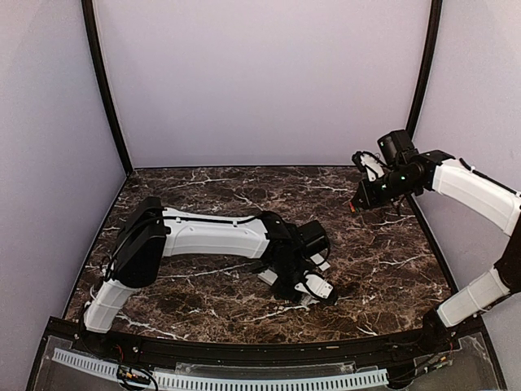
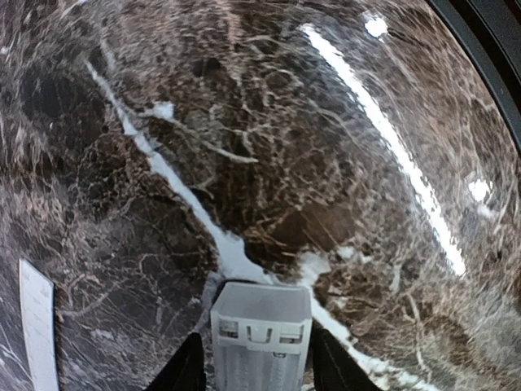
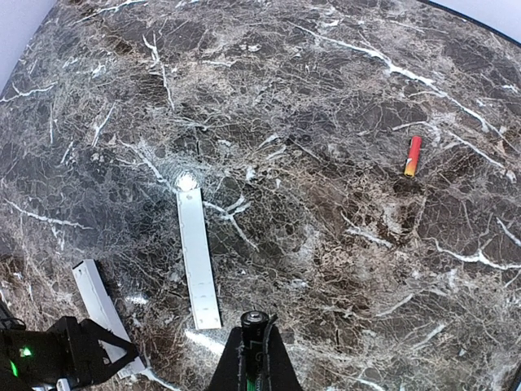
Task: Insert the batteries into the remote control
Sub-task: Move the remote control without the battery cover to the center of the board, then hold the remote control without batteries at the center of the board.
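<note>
My left gripper (image 1: 313, 293) is low over the middle of the table, partly open around the white remote control (image 2: 260, 334). The remote's end sticks out between the two fingers, with its recess facing the camera. The remote also shows in the right wrist view (image 3: 99, 303). My right gripper (image 1: 356, 202) is raised at the far right. It is shut on a battery (image 3: 256, 322), whose dark end pokes out past the fingertips. A second red battery (image 3: 413, 155) lies loose on the marble table (image 3: 326, 98).
A thin flat white cover strip (image 3: 198, 259) lies on the table beside the remote. It also shows at the left edge of the left wrist view (image 2: 37, 322). Black frame posts and lilac walls enclose the table.
</note>
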